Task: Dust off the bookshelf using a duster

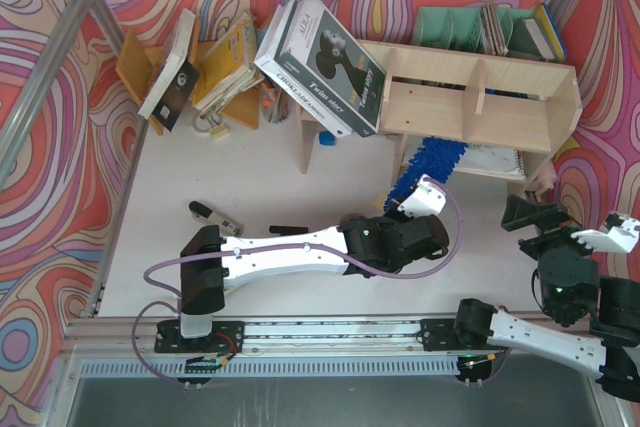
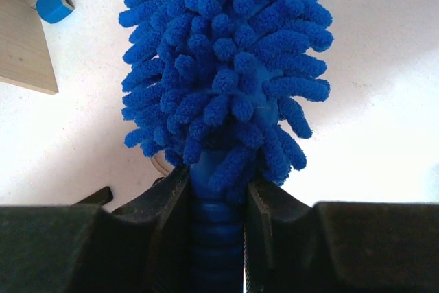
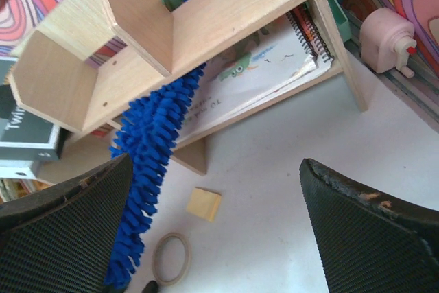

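The bright-blue fluffy duster (image 1: pixel 428 160) points from my left gripper (image 1: pixel 405 209) up toward the pale plywood bookshelf (image 1: pixel 480 97). Its tip lies in the lower compartment, over a spiral notebook (image 3: pixel 260 73). In the left wrist view my left gripper (image 2: pixel 216 197) is shut on the ribbed blue handle (image 2: pixel 216 238), and the shaggy head (image 2: pixel 226 66) fills the view. My right gripper (image 1: pixel 530 215) is open and empty, in front of the shelf's right end. In the right wrist view the duster (image 3: pixel 151 142) runs under the shelf board (image 3: pixel 226 12), to the left of my open right gripper (image 3: pixel 216 224).
Large books (image 1: pixel 320 62) lean against the shelf's left end, with a yellow rack of books (image 1: pixel 230 57) beyond. A green file organiser (image 1: pixel 470 32) stands behind the shelf. A yellow note pad (image 3: pixel 204 204), a tape ring (image 3: pixel 171 259) and a pink sharpener (image 3: pixel 387 36) lie near the shelf.
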`<state>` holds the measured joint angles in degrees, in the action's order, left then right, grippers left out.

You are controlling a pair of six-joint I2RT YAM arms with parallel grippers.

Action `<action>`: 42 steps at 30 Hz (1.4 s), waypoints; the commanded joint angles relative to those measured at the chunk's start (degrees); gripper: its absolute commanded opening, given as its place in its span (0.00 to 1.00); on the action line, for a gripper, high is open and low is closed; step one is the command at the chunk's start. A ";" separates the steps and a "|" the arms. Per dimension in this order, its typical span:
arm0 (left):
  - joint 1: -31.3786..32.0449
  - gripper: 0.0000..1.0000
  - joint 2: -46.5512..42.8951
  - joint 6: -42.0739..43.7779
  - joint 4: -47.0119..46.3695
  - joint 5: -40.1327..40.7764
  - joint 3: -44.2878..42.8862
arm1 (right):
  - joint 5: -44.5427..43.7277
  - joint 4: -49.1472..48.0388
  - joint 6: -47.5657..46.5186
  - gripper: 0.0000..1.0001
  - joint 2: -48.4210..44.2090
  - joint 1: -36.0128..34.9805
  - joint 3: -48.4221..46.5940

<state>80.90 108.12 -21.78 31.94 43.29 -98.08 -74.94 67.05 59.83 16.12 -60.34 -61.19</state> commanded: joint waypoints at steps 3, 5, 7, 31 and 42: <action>-0.54 0.00 0.22 -5.55 -1.15 4.42 -1.92 | -2.09 -5.77 -7.66 0.95 -2.04 -0.57 2.98; -0.56 0.00 0.53 -7.43 0.13 4.84 -2.47 | -2.14 -5.40 -7.53 0.95 -1.33 -0.62 3.00; -0.57 0.00 0.82 -9.34 1.19 4.92 -2.98 | -2.29 -5.06 -7.33 0.95 -0.49 -0.58 3.01; -2.24 0.00 4.93 -12.06 2.92 -3.37 -10.97 | -3.01 -3.85 -6.22 0.95 1.38 -0.57 3.10; 1.83 0.00 11.10 -2.90 1.46 -8.24 -19.78 | -3.17 -4.12 -6.62 0.96 1.28 -0.57 3.35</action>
<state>80.82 117.84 -29.69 38.41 36.14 -114.19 -76.31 63.09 53.84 16.62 -60.36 -58.37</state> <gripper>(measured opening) 0.341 0.956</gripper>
